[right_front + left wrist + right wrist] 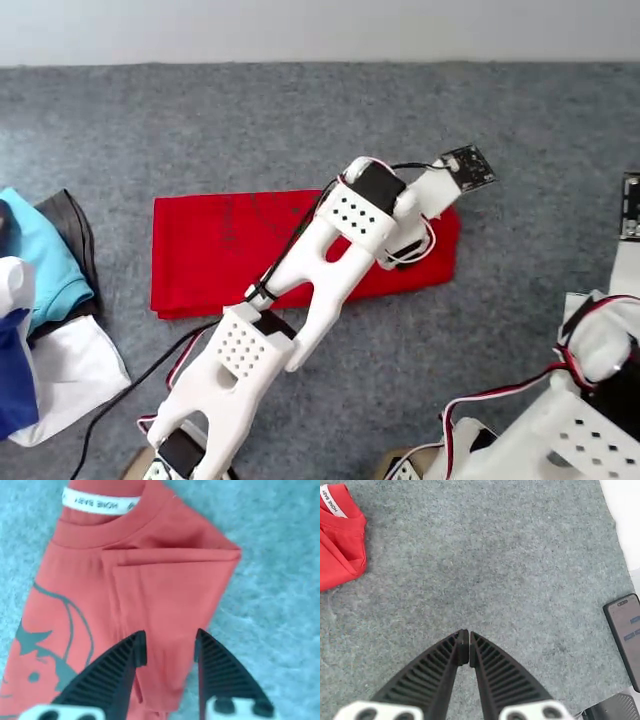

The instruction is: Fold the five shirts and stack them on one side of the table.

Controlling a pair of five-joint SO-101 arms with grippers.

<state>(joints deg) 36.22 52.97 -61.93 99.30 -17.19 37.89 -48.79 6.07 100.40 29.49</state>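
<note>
A red shirt (pixel 230 250) lies flat on the grey table cover, partly folded into a long rectangle. In the left wrist view the red shirt (pixel 165 580) has a sleeve folded in over its body, its white neck label (pixel 100 502) at the far end. My left gripper (pixel 170 642) hangs open just above the folded sleeve edge, nothing held between its fingers. From above, the left arm (pixel 330 250) stretches across the shirt's right end. My right gripper (pixel 469 637) is shut on nothing over bare cover, with a corner of the red shirt (pixel 340 545) off to one side.
A loose pile of shirts sits at the table's left edge: teal (pixel 40 260), black (pixel 72 225), white (pixel 75 370) and blue (pixel 12 375). A dark phone (pixel 626 630) lies near the right edge. The right arm (pixel 590 360) rests at the front right.
</note>
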